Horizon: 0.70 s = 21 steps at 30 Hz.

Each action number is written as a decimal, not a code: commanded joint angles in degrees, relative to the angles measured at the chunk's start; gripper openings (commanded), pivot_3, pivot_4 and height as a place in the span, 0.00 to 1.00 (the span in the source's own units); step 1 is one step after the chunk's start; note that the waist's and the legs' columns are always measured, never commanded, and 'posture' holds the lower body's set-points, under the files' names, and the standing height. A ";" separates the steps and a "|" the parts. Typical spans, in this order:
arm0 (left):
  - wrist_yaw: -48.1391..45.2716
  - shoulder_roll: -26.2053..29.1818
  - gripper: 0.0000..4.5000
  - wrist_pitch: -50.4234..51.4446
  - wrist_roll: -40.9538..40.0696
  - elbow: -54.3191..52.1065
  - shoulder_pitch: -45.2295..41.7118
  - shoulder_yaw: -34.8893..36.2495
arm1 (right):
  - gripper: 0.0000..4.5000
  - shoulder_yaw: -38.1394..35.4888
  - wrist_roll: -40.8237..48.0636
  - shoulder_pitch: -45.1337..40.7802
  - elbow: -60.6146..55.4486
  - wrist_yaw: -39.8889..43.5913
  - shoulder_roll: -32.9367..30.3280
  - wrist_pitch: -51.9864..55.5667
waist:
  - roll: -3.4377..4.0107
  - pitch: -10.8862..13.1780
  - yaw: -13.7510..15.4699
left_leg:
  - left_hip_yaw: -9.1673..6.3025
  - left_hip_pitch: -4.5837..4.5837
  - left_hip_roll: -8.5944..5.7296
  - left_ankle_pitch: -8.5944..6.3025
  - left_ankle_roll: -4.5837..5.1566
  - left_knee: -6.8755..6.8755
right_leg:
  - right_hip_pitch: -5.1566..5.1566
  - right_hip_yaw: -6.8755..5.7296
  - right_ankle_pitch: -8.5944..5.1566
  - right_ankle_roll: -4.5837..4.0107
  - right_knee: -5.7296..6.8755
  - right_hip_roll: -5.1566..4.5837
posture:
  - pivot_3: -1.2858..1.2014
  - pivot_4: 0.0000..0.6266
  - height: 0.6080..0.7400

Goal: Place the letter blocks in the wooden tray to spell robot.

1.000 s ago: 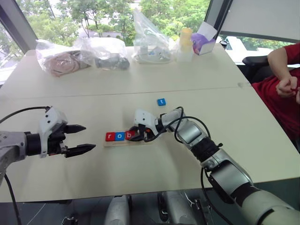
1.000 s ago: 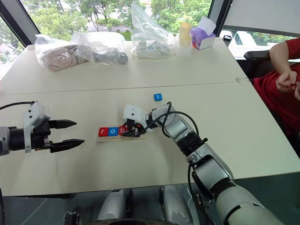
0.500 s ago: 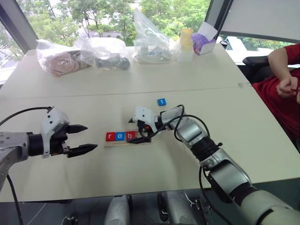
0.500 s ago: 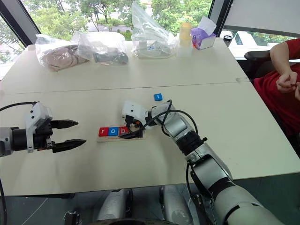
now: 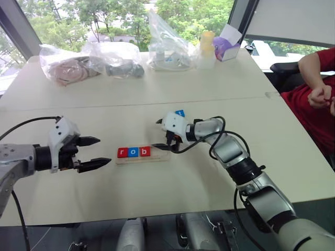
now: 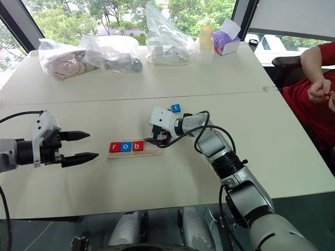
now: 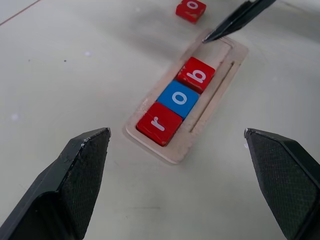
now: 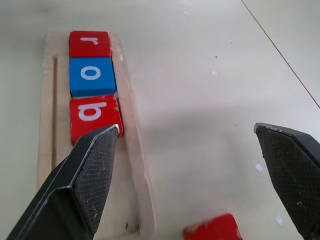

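Our right pincer (image 5: 163, 135) hangs spread wide and empty just over the unfilled end of the wooden tray (image 5: 157, 156), one black finger tip close above the tray's bare floor. Our left pincer (image 5: 96, 152) is also wide open with nothing in it, hovering off the tray's r end, near but apart from it.

In the tray, 3 letter blocks sit side by side: red r (image 7: 159, 123), blue o (image 7: 179, 97) and red b (image 7: 196, 75), touching one another. 2 slots remain bare. The red o block (image 7: 190, 9) lies on the worktop (image 5: 157, 188) just behind the tray, near its open end. The blue t block (image 6: 176, 108) lies farther back, partly hidden behind our right wrist.

Risks as we judge them:
1. The low finger tip could catch the tray rim or nudge the b, shifting the row, since the tray looks light and nothing holds it down.
2. The red o lies very near the tray end, so an open finger coming down may land on the rim rather than beside the block.
3. We could take the t first and spell the word wrong.
4. The t is close to our right arm, and a sweep of the wrist could knock it away.
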 commanded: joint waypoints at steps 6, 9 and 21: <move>0.53 0.14 1.00 -0.12 -0.14 -0.72 0.10 0.66 | 0.99 1.35 -1.30 0.92 0.34 0.74 -0.12 -4.04 | 0.00 0.00 0.08 | 0.00 -0.01 0.00 0.00 0.00 0.01 | 0.01 0.00 0.00 0.00 -0.01 -0.01 | 0.52 0.24 1.00; 0.87 -0.07 1.00 -0.01 -0.30 -1.07 0.29 0.77 | 0.99 1.40 -1.64 1.05 1.03 0.73 0.10 -4.40 | 0.00 0.00 0.07 | 0.00 -0.01 0.00 0.00 0.00 0.01 | 0.01 0.00 0.00 0.00 0.00 -0.01 | 0.52 0.24 1.00; 1.83 -0.53 1.00 -0.06 -0.39 -1.46 0.67 0.59 | 0.99 1.89 -2.67 -0.06 3.70 -0.68 3.17 -5.64 | 0.00 0.00 0.03 | -0.02 0.00 0.00 0.00 0.00 0.01 | 0.01 0.00 0.00 0.00 0.01 0.00 | 0.52 0.24 1.00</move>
